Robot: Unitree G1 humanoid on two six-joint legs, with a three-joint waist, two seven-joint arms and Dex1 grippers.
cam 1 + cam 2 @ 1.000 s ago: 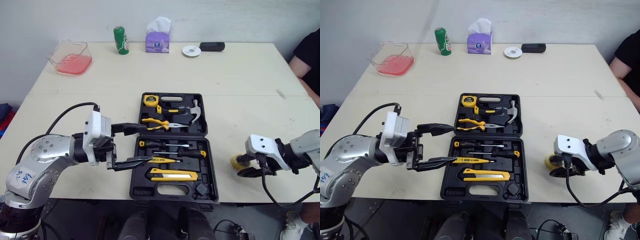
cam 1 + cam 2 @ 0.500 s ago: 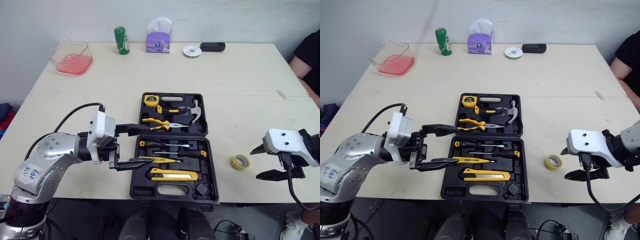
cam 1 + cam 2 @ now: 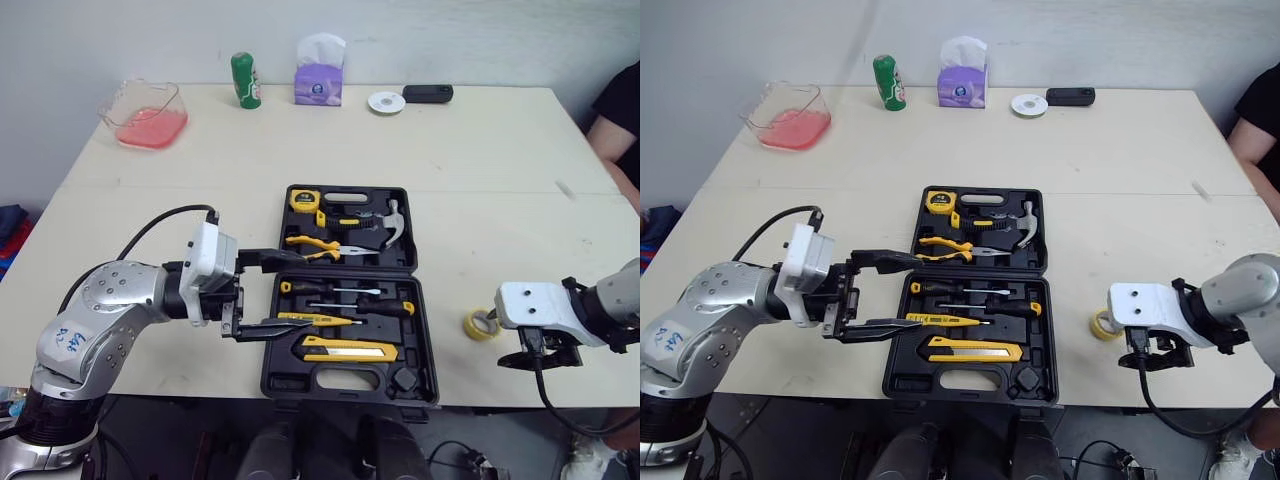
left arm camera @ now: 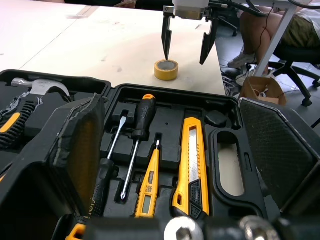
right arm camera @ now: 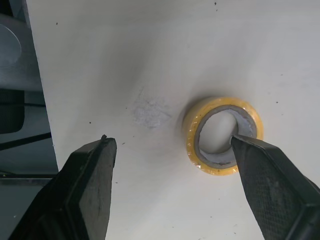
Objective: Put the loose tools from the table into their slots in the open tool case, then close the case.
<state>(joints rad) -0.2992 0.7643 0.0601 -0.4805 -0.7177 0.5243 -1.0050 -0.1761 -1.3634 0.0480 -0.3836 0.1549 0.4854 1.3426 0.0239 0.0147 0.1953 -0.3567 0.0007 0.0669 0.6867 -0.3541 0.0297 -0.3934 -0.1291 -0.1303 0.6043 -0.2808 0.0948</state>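
The small yellow tape roll (image 4: 165, 74) lies just right of the open black plastic tool case (image 3: 427, 340). The right gripper (image 5: 171, 141), spread wide, hangs off-centre over it. Closing from here may shove the roll away rather than clamp it.

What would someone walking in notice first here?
The open black tool case sits near the front edge of the table, its slots filled with yellow-and-black tools. On the table to its right lies a yellow tape roll, with the right gripper open just above it. The left gripper, also open, reaches over the case's left side.
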